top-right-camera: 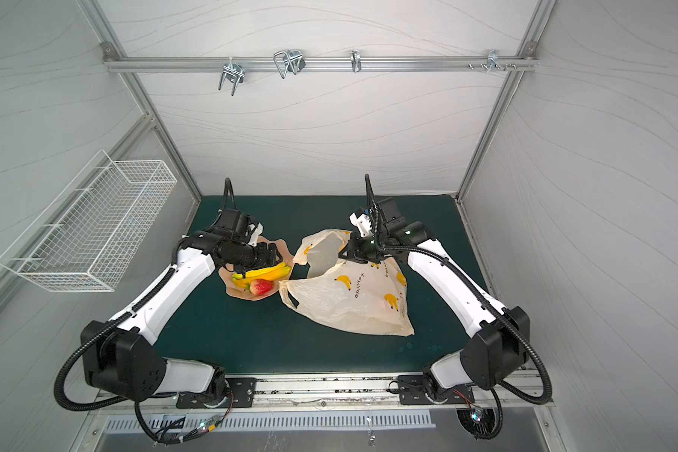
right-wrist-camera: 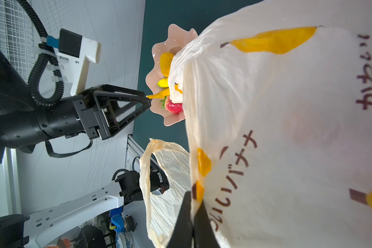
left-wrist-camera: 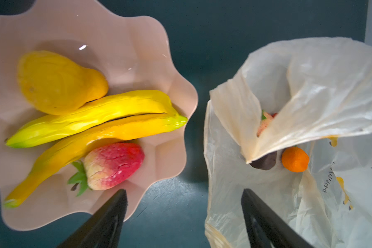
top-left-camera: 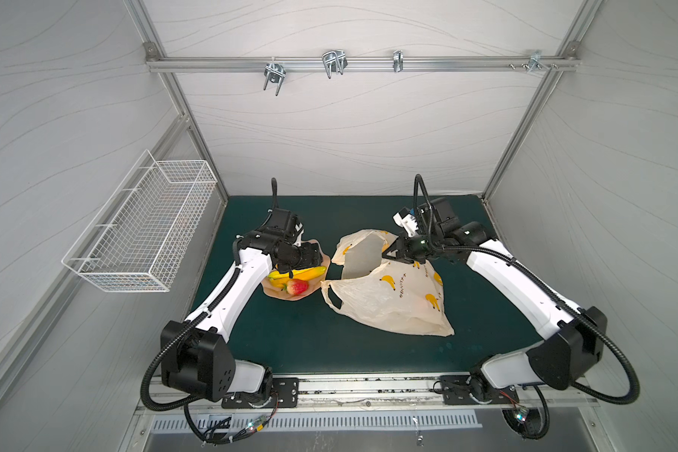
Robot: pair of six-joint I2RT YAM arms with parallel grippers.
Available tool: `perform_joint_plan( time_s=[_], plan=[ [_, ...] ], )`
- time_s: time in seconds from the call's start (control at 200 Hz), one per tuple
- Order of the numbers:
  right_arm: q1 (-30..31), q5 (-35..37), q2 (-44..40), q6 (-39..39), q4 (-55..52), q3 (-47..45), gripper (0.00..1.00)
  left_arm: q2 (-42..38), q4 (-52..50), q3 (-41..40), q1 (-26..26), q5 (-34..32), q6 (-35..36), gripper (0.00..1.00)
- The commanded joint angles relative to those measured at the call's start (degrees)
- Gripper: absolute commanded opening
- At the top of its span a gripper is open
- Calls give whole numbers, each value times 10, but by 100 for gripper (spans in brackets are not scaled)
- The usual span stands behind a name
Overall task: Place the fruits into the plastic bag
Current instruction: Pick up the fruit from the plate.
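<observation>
- The left gripper (left-wrist-camera: 184,193) is empty, jaws wide apart, over the green mat (left-wrist-camera: 180,53) between the scalloped plate (left-wrist-camera: 176,85) and the plastic bag (left-wrist-camera: 331,85)
- The strawberry (left-wrist-camera: 114,166) lies just ahead of the plate-side finger; the bananas (left-wrist-camera: 95,118) and a yellow pear-shaped fruit (left-wrist-camera: 56,81) sit beyond it on the plate
- The bananas' long axes run roughly along the finger-to-finger line, so a wrist turn looks needed
- The left arm is nearer, reaching forward with its wrist bent down
- The right gripper (right-wrist-camera: 194,199) is clamped on the bag's upper edge, holding the mouth open; an orange fruit (left-wrist-camera: 295,159) and a dark brown fruit (left-wrist-camera: 264,162) lie inside
</observation>
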Motion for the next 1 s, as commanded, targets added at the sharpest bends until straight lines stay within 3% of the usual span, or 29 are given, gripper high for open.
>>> perform_joint_plan(
  time_s=[0.0, 0.375, 0.705, 0.995],
  plan=[
    [-3, 3, -6, -9, -14, 16, 0, 3, -23, 27, 32, -30, -7, 85],
    [-2, 2, -11, -10, -20, 16, 0, 74, -19, 71, 96, -66, -26, 89],
    [-2, -2, -9, -13, -24, 20, 0, 165, 0, 93, 124, -84, -21, 99],
    [-2, -1, -5, -16, -30, 22, 0, 238, 18, 115, 134, -90, -22, 99]
  ],
)
